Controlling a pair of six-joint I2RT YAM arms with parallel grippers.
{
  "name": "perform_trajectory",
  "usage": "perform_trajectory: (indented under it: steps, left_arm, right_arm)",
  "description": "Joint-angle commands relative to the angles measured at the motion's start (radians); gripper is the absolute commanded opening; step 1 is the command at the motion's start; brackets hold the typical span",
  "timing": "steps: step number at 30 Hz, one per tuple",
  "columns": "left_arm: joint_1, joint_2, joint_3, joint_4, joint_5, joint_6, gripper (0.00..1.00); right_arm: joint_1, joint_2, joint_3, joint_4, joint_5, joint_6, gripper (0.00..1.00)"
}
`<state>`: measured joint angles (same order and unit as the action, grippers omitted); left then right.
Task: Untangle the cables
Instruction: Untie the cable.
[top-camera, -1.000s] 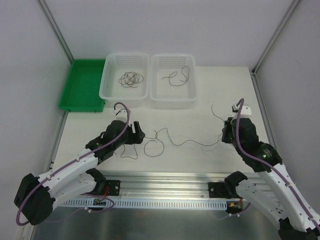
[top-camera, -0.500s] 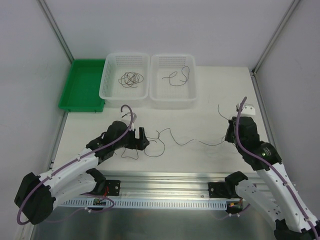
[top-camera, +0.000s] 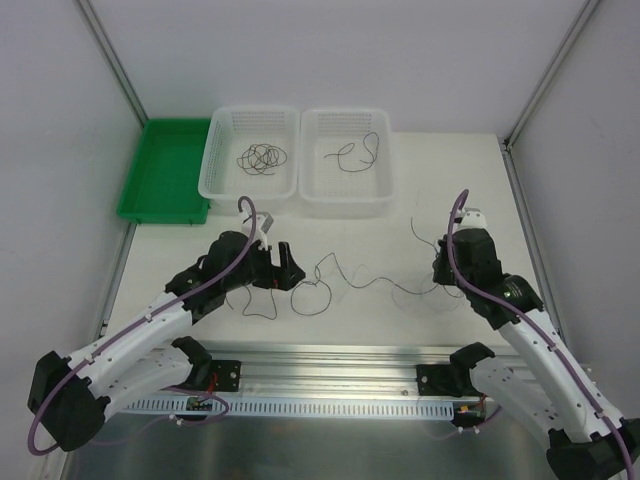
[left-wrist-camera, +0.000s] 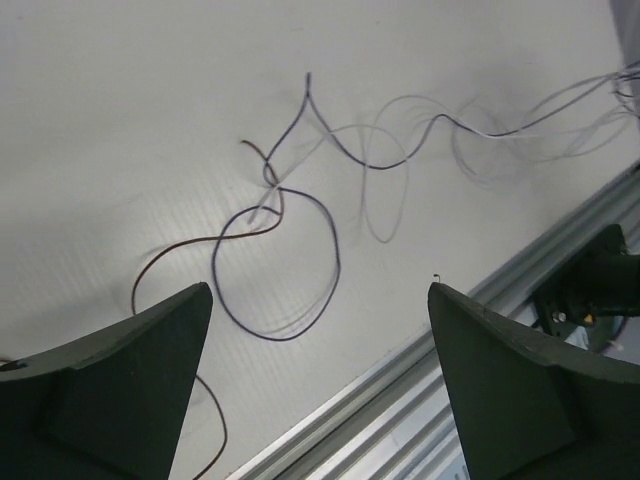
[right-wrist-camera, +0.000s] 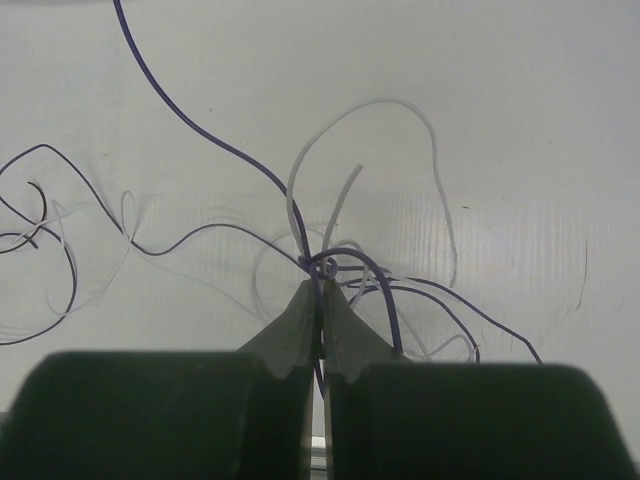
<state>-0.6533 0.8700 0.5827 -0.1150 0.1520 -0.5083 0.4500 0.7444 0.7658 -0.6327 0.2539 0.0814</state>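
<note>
The cables (top-camera: 326, 297) lie as thin dark and whitish wires strung across the table between my two arms. In the left wrist view a dark loop (left-wrist-camera: 337, 262) and a brownish strand cross in a small knot. My left gripper (top-camera: 280, 268) hovers over that loop, wide open (left-wrist-camera: 320, 290) with nothing between its fingers. My right gripper (top-camera: 440, 273) is shut on the cables (right-wrist-camera: 320, 285) just below a tight knot (right-wrist-camera: 326, 262), with dark and white strands fanning out from it.
Two white baskets stand at the back: the left one (top-camera: 250, 110) holds a coil of wire (top-camera: 262, 158), the right one (top-camera: 345, 112) a single wire (top-camera: 358, 152). A green tray (top-camera: 165, 170) is at the back left. An aluminium rail (top-camera: 330, 375) runs along the near edge.
My left gripper has opened wider and shifted right toward the loop. My right gripper has moved left with its hold, and the strand between the arms has gone slacker and wavier.
</note>
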Motion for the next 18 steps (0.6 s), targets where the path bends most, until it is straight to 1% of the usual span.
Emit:
perform_trajectory:
  steps: [1,2,8,9,12,13,15,16,18]
  left_arm:
    - [0.000,0.033,0.008,-0.077,-0.191,0.048,0.89]
    - [0.000,0.052,0.009,-0.077,-0.203,0.059,0.86]
    - [0.000,0.228,0.057,-0.077,-0.247,0.105,0.82]
    - [0.000,0.274,0.063,-0.078,-0.258,0.106,0.78]
    - [0.000,0.358,0.086,-0.078,-0.278,0.113,0.73]
    - [0.000,0.377,0.097,-0.078,-0.279,0.113,0.68]
    - [0.000,0.427,0.109,-0.077,-0.292,0.114,0.65]
    - [0.000,0.444,0.124,-0.078,-0.293,0.120,0.59]
    - [0.000,0.483,0.137,-0.077,-0.287,0.119,0.51]
  right_arm:
    - [-0.004,-0.039,0.004,0.033,0.004,0.006,0.01]
    - [-0.004,-0.040,0.000,0.037,-0.007,0.003,0.01]
    - [-0.002,-0.060,-0.026,0.085,-0.090,0.001,0.01]
    - [-0.004,-0.062,-0.033,0.093,-0.103,0.003,0.01]
    - [-0.004,-0.068,-0.043,0.096,-0.123,0.001,0.01]
    - [-0.004,-0.069,-0.045,0.097,-0.125,0.000,0.01]
    - [-0.004,-0.071,-0.052,0.100,-0.133,0.000,0.01]
    - [-0.002,-0.073,-0.059,0.103,-0.137,0.000,0.01]
    - [-0.004,-0.070,-0.066,0.114,-0.151,0.004,0.01]
